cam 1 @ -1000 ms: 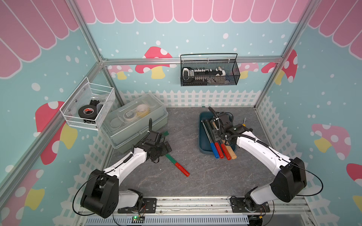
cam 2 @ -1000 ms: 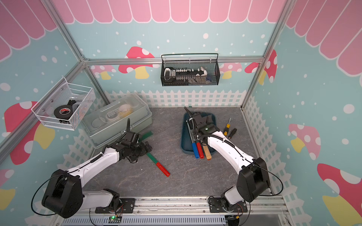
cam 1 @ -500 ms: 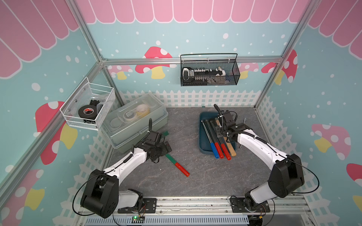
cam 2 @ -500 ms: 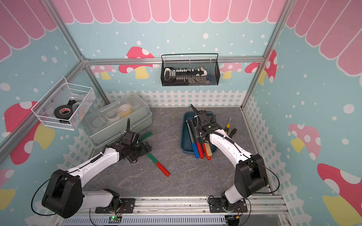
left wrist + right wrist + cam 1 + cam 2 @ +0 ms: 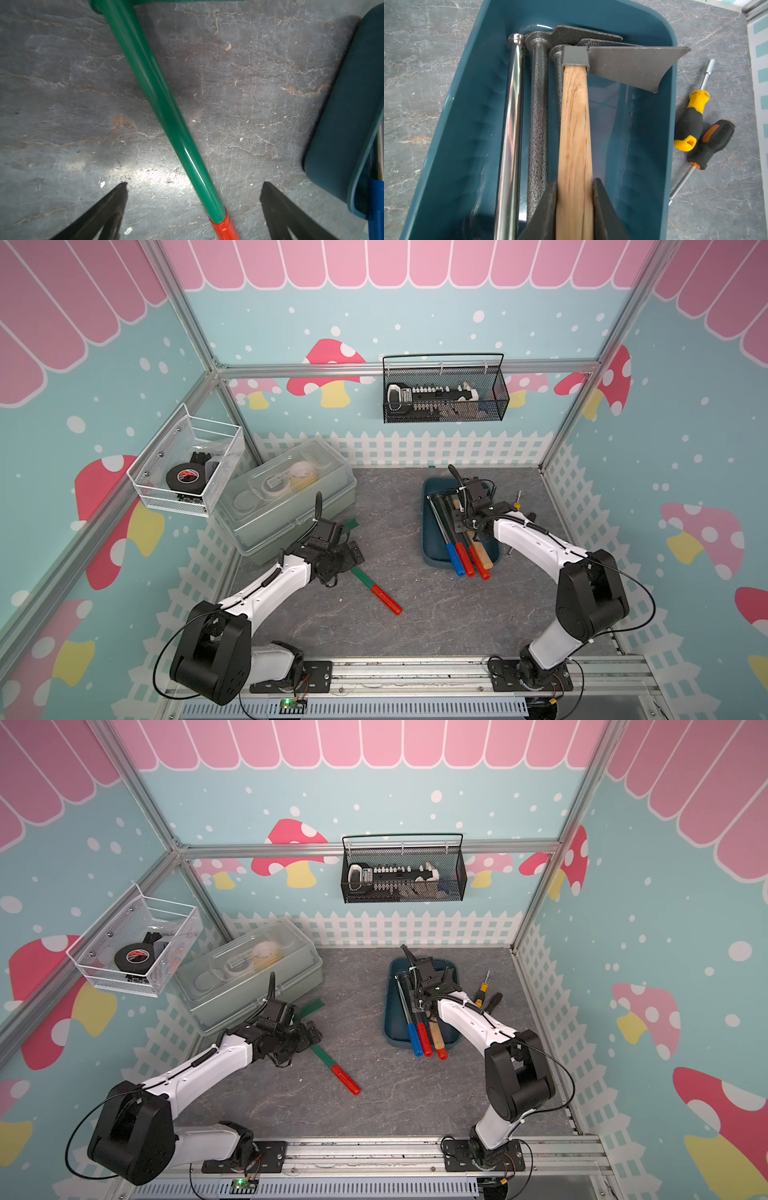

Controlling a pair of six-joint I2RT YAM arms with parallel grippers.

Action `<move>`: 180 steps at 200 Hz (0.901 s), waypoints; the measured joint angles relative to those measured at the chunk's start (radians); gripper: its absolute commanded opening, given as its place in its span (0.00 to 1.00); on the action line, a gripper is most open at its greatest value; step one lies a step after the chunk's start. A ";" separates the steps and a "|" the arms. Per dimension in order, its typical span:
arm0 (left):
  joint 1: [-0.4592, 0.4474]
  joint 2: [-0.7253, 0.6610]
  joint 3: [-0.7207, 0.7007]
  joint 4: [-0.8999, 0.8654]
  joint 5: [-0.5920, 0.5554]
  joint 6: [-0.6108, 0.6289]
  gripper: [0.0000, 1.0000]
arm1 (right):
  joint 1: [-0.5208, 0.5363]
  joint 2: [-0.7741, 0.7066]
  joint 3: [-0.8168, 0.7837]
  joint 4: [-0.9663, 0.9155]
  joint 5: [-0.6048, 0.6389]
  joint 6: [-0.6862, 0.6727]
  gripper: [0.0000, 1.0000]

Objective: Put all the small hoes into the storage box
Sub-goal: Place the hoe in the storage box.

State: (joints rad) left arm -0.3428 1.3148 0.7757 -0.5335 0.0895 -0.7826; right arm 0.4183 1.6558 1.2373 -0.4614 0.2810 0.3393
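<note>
My right gripper (image 5: 574, 181) is clamped on the wooden-handled hoe (image 5: 575, 124), which lies in the storage box (image 5: 477, 104). The left gripper (image 5: 194, 184) hangs open over the green-handled hoe (image 5: 158, 93), head cut off in the wrist view, on the grey table (image 5: 415, 614).

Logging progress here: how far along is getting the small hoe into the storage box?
Done: the wooden-handled hoe is in the storage box beside three metal-shafted tools. In hand: the right gripper is shut on its handle. Left: letting go; a green-handled hoe lies on the table under the open left gripper.
</note>
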 measured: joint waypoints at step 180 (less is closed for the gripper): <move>0.000 -0.015 -0.008 0.000 0.000 0.000 0.99 | -0.014 0.089 -0.021 0.097 0.007 0.064 0.02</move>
State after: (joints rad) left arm -0.3428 1.2995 0.7681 -0.5331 0.0895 -0.7826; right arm 0.4046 1.7447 1.2160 -0.3645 0.2878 0.4038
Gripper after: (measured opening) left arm 0.988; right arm 0.238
